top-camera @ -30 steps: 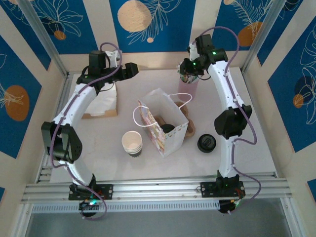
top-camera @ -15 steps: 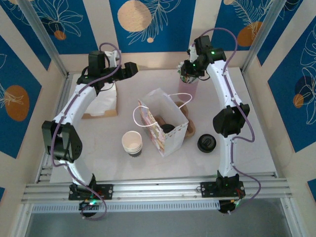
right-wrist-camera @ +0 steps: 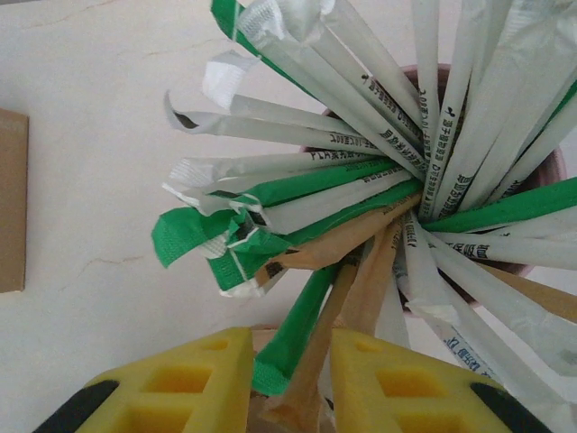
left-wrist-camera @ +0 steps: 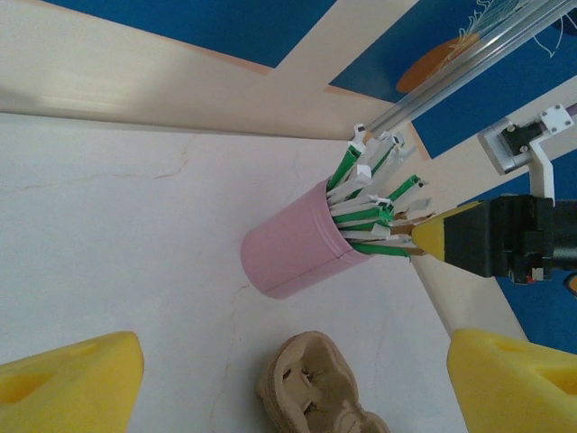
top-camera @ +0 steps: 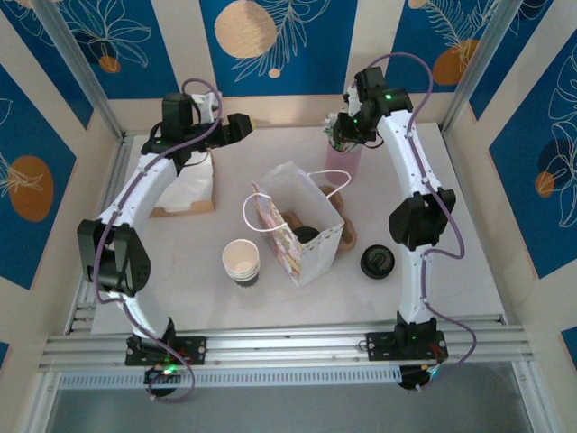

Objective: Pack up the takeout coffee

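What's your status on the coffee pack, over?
Left gripper open, hovering. Right gripper narrow around brown-wrapped stick in pink cup, grip unclear. Takeout coffee in paper bag. Bag mouth unobstructed.

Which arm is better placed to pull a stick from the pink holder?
Right. The right gripper has its fingers on either side of a brown-wrapped stick in the pink holder; the left gripper hangs open, apart from it.

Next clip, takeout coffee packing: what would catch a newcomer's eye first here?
The pink holder bristling with green, white and brown wrapped straws, on the table's far side, where the right gripper seems to pinch a brown-wrapped straw from above. Mid-table stands an open patterned gift bag with what looks like the black-lidded takeout coffee inside, and a stack of lidless cups to its left.
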Action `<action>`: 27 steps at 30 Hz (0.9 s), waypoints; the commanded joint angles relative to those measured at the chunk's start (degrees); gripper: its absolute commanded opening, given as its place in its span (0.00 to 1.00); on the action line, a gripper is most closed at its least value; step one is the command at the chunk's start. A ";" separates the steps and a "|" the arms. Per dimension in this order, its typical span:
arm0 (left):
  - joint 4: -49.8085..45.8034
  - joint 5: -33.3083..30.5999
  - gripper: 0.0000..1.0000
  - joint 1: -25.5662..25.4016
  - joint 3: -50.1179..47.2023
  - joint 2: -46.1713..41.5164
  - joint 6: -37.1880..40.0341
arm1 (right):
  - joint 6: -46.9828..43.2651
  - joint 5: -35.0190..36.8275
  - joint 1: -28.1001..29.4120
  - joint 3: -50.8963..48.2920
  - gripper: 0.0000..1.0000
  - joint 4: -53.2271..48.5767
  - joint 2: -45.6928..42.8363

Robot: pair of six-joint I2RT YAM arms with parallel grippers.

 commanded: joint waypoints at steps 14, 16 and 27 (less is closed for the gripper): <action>3.20 2.15 0.87 0.57 -1.26 0.67 -1.33 | -1.24 1.30 0.01 -3.29 0.21 -0.31 -3.83; 3.20 2.19 0.87 0.72 -1.34 0.55 -1.25 | -1.24 1.64 0.01 -3.19 0.17 -0.19 -3.92; 3.26 2.17 0.87 0.64 -1.57 0.26 -1.31 | -1.37 3.01 0.19 -1.51 0.08 -0.37 -4.28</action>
